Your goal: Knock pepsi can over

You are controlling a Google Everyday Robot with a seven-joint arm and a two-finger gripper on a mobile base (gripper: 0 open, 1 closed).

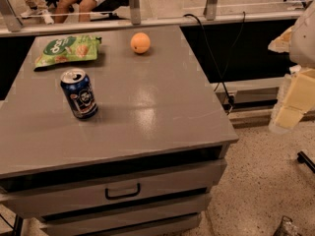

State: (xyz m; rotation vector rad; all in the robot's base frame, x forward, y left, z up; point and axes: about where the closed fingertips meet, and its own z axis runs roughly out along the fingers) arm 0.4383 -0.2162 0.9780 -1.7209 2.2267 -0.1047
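A green snack bag (68,49) lies at the far left of the grey table (162,107); an orange fruit (140,43) rests near it, not touching; a black cable (215,58) hangs behind.

White arm (306,33), cream-yellow hand (291,104), right edge

The flat grey cabinet top (147,107) carries a dark blue metal pepsi can (78,93) upright at nine o'clock, a flat green snack bag (68,49) at eleven and a round orange fruit (140,43) at twelve. The pale gripper (294,104) hangs beyond three o'clock.
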